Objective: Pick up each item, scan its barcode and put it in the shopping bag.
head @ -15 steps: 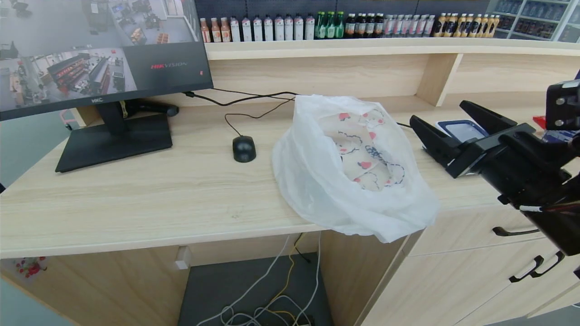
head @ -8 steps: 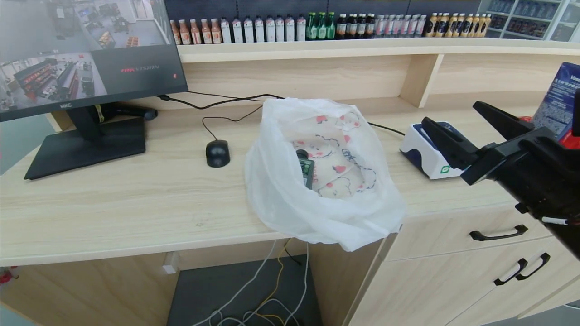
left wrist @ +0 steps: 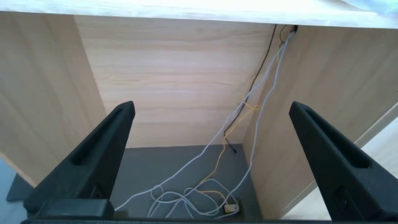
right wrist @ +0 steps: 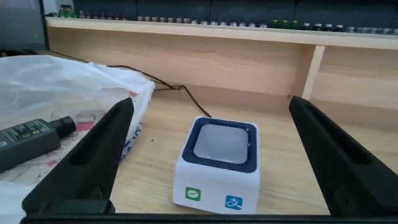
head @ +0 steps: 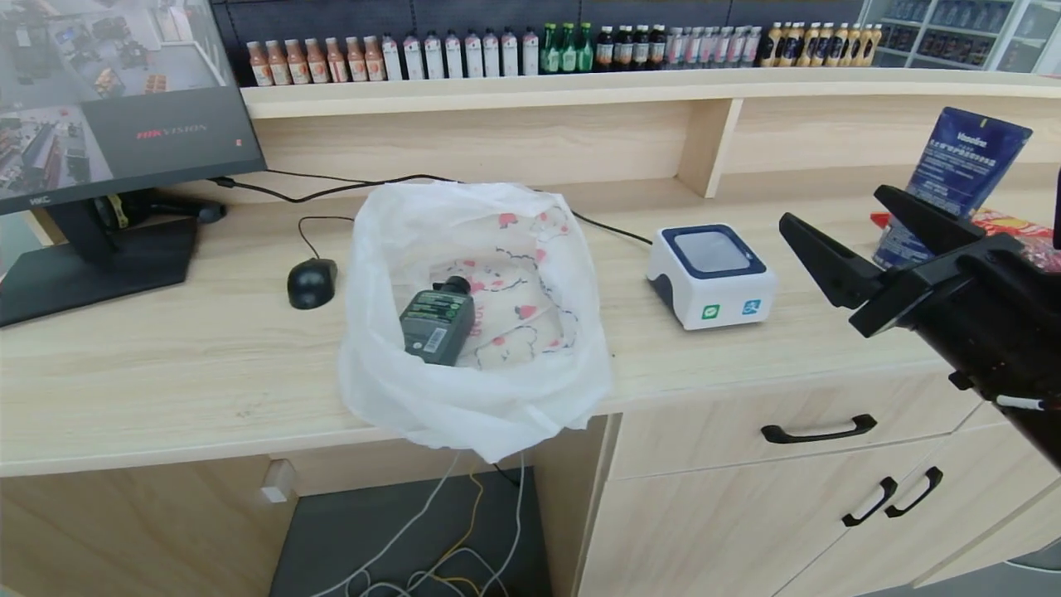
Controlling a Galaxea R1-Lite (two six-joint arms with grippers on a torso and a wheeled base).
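Note:
A white plastic shopping bag (head: 497, 390) sits open on the wooden counter, partly over its front edge. A dark bottle (head: 438, 319) with a barcode label lies inside it, and the bottle (right wrist: 31, 140) also appears in the right wrist view. To the bag's right stands a white and blue scanner (head: 711, 274), with its window facing up (right wrist: 222, 160). My right gripper (head: 833, 207) hangs open and empty right of the scanner, pointing at it (right wrist: 211, 106). A blue pouch (head: 953, 178) and a red packet (head: 1024, 236) are behind it. My left gripper (left wrist: 211, 112) is open and empty below the counter.
A monitor (head: 116, 108) and a black mouse (head: 312, 283) are on the counter's left. A raised shelf with several bottles (head: 539, 50) runs along the back. Drawers with black handles (head: 818, 433) are under the right part. Loose cables (left wrist: 205, 193) lie on the floor beneath.
The head camera has turned right, so the whole scene has shifted left. The bottle inside the bag and the blue pouch have come into view. My right gripper stays open.

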